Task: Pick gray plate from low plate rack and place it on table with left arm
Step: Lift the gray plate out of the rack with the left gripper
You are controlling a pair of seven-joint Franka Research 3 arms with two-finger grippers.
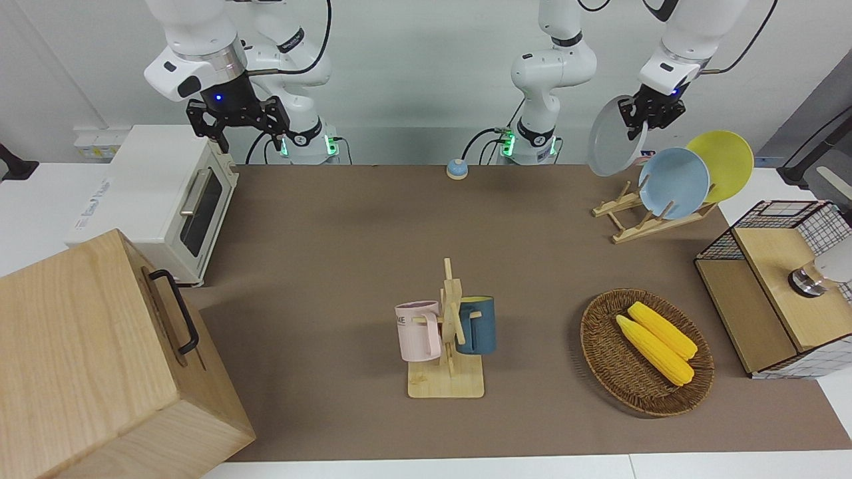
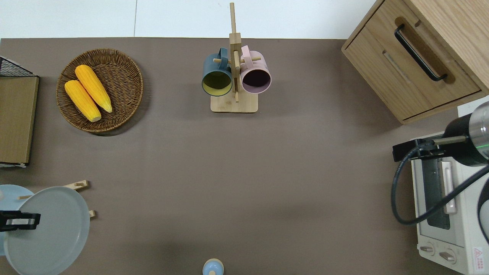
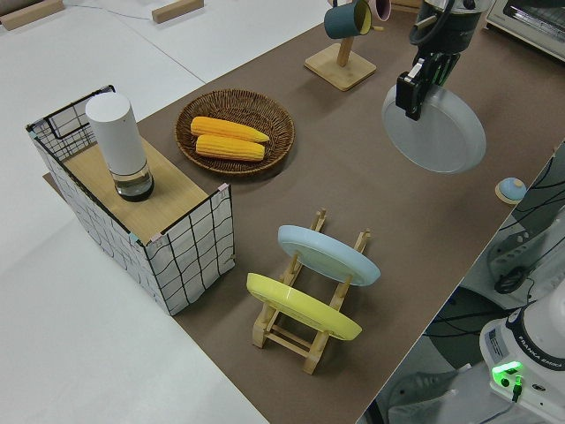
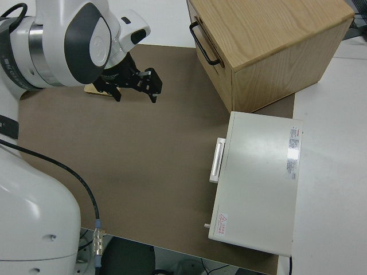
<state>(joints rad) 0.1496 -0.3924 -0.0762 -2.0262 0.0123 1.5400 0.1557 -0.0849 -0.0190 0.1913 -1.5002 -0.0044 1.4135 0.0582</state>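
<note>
Gray plate (image 1: pixel 611 137) clamped at its rim by left hand (image 1: pixel 644 114), hanging tilted

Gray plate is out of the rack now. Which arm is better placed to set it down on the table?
The left. Its gripper is shut on the gray plate, held in the air clear of the rack, with bare table beside the rack. The right arm is parked at the opposite end, its gripper open.
</note>
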